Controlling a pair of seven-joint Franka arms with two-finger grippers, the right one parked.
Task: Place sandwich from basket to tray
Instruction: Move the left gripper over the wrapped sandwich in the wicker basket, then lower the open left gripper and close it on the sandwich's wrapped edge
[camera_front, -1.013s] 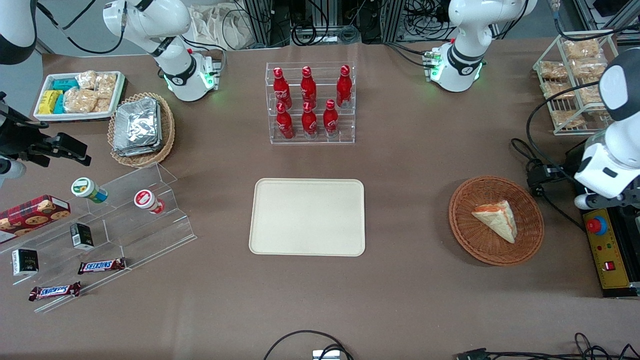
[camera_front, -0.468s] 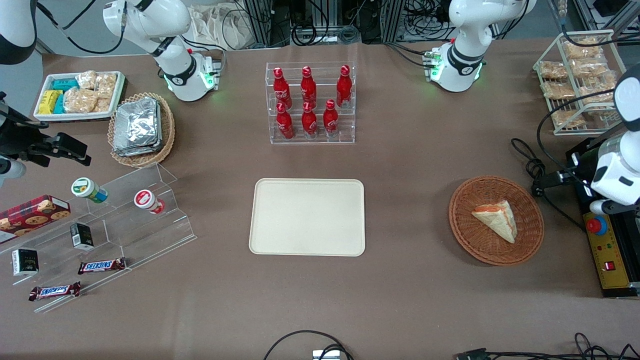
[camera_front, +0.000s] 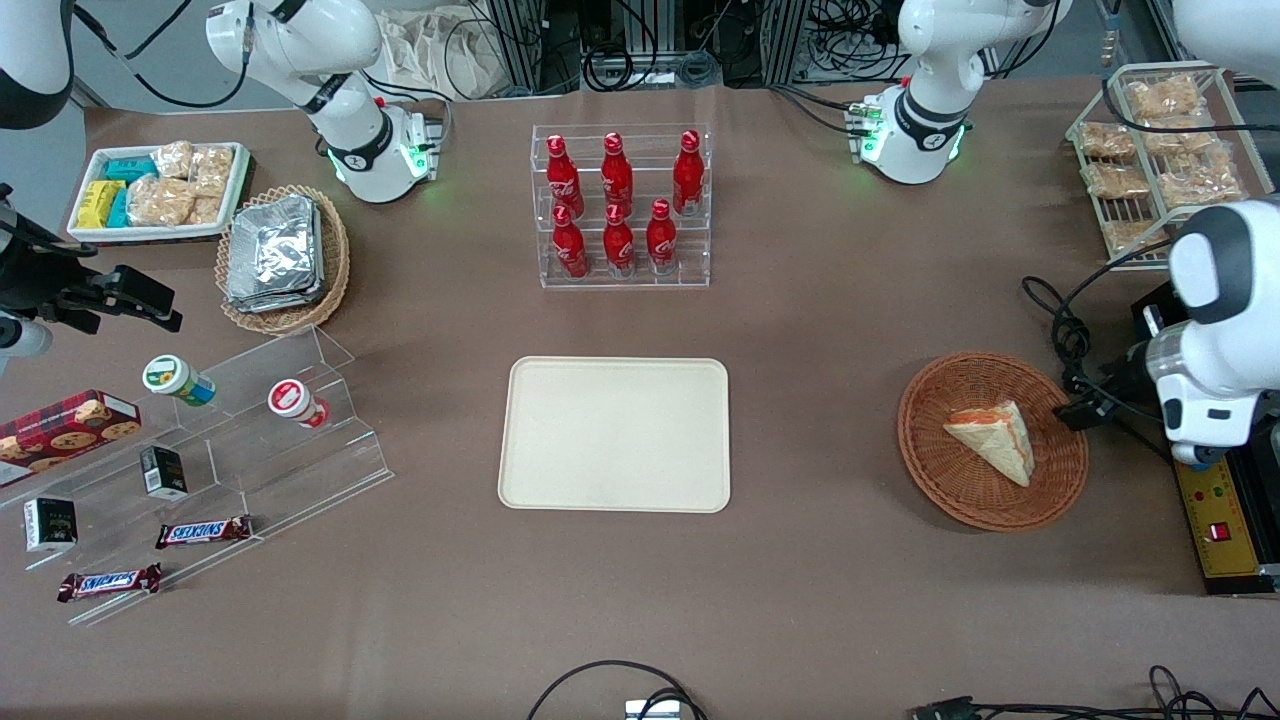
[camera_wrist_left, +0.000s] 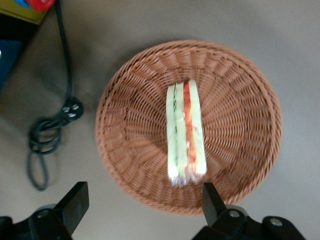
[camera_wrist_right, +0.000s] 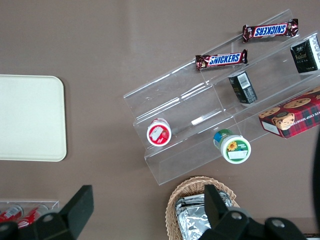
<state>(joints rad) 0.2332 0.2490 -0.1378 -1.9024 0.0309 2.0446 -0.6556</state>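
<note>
The sandwich (camera_front: 995, 440), a pale bread wedge with red-orange and green filling, lies in the round reddish-brown wicker basket (camera_front: 930, 480) toward the working arm's end of the table. In the left wrist view the sandwich (camera_wrist_left: 185, 132) lies in the middle of the basket (camera_wrist_left: 120, 150), filling edge up. The left arm's gripper (camera_front: 1090, 408) hangs above the basket's rim on the working arm's side; it is open and empty (camera_wrist_left: 143, 202), with its fingers (camera_wrist_left: 75, 204) spread wide above the rim. The cream-beige tray (camera_front: 615, 435) lies bare at the table's middle and also shows in the right wrist view (camera_wrist_right: 30, 117).
A clear rack of red bottles (camera_front: 620, 205) stands farther from the camera than the tray. Black cables (camera_front: 1065, 335) and a yellow control box (camera_front: 1215, 500) lie beside the basket. A wire rack of snack packets (camera_front: 1150, 150) stands farther back. A clear stepped stand (camera_front: 240, 440) with snacks is toward the parked arm's end.
The left arm has swung in toward the basket, bringing its gripper over the basket's rim. The sandwich, basket and tray have not moved.
</note>
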